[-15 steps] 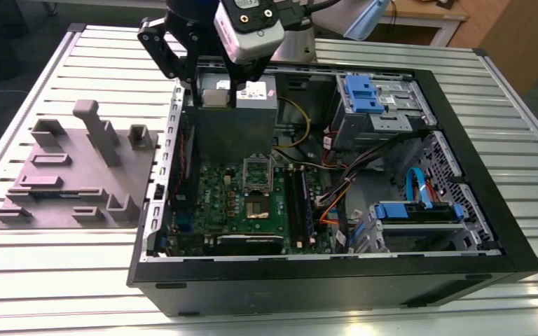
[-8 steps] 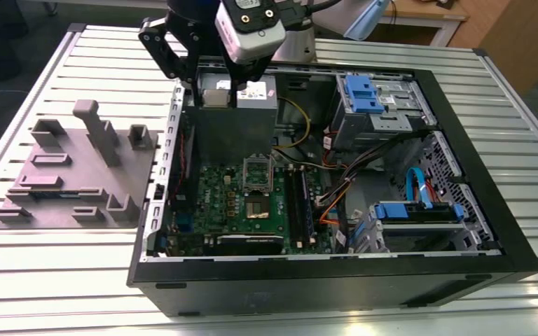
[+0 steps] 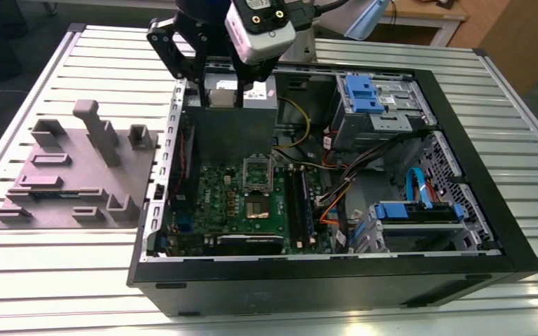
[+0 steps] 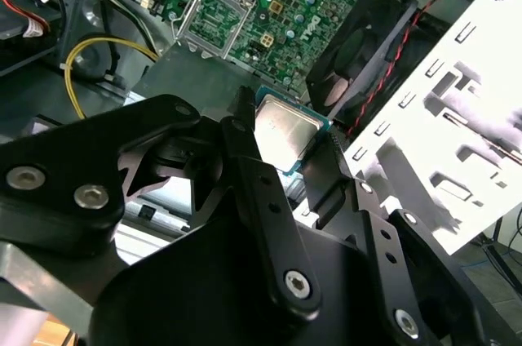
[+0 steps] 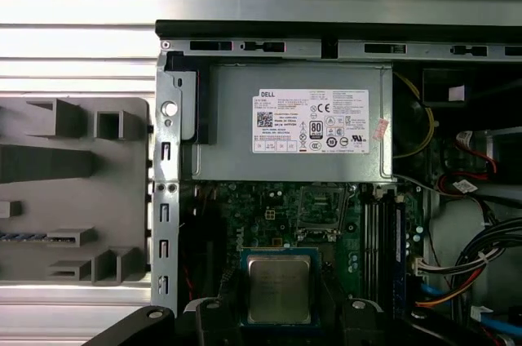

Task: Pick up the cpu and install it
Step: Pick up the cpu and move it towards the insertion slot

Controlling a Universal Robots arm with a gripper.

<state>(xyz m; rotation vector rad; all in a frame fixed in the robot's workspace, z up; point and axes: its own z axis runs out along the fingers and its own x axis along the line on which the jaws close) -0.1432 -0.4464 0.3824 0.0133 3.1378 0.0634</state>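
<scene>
Holding the cpu (image 4: 285, 135) clamped by its edges in the gripper (image 4: 290, 139), above the open socket (image 5: 325, 206); best carried level, squared to that socket below.

The gripper (image 4: 289, 140) clamps the cpu (image 4: 284, 127), and in both wrist views its fingers (image 5: 210, 313) cover the cpu's side edges. The part of the motherboard (image 5: 245, 215) directly beneath the cpu is hidden by it.
</scene>
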